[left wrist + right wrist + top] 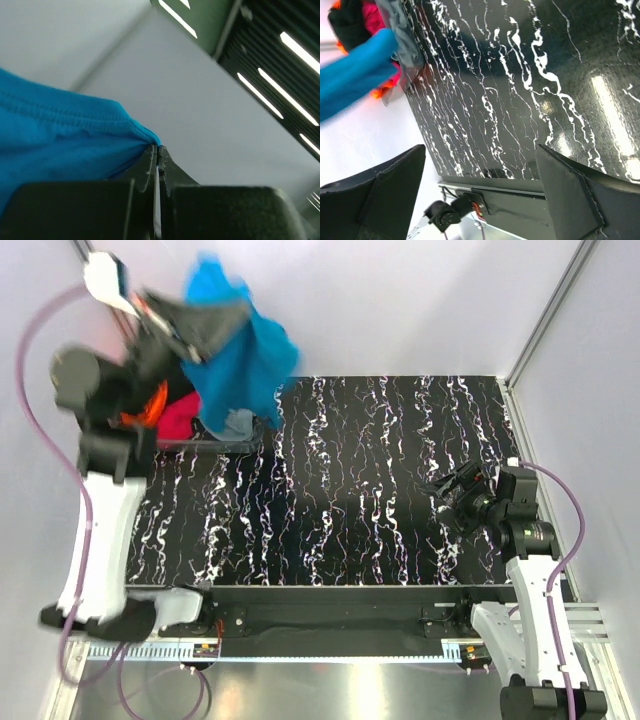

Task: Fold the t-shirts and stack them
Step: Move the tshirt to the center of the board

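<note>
A turquoise-blue t-shirt [240,355] hangs in the air over the table's far left corner. My left gripper [218,318] is raised there and shut on its hem. In the left wrist view the jaws [158,148] pinch the stitched edge of the blue cloth [60,145]. Below it lie an orange t-shirt [152,405], a crimson-pink one [180,416] and a grey one [238,424], bunched together. My right gripper [447,498] stands open and empty over the table's right side. Its own view [481,148] shows the blue shirt [355,75] far off, with black cloth [347,20] behind.
The heap of shirts sits in a clear plastic bin [215,446] at the far left edge of the black marbled table [360,490]. White walls close in the back and both sides. The left arm's cable [35,390] loops along the left wall.
</note>
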Motion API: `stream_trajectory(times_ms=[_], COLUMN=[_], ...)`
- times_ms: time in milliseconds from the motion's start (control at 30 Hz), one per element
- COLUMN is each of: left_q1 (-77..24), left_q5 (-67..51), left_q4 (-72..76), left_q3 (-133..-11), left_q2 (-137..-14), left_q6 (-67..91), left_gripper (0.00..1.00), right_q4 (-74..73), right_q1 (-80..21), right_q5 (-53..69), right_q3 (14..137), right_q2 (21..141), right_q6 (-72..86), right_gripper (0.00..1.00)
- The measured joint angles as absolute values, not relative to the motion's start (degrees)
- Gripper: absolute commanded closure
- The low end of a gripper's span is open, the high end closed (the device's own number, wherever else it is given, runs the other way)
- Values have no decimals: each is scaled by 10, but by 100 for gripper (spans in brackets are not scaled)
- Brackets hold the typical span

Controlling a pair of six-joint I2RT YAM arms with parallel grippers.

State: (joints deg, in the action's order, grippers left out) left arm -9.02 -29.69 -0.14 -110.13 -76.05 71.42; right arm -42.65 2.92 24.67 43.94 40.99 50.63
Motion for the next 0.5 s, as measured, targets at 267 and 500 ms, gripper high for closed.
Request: stream_trajectory(times_ms=[267,500], left_q1=[-441,-537], left_q5=[-281,-215], left_q4=[-173,-305], left_q3=[-897,-712], left_q2=[-658,-658], left_q6=[542,445], left_gripper=[100,100], right_q4=[-413,-419], right_q1=[11,-71], right_q5=[252,250], right_q3=[458,471], right_q2=[435,501], right_q6=[462,401], right_gripper=[6,6])
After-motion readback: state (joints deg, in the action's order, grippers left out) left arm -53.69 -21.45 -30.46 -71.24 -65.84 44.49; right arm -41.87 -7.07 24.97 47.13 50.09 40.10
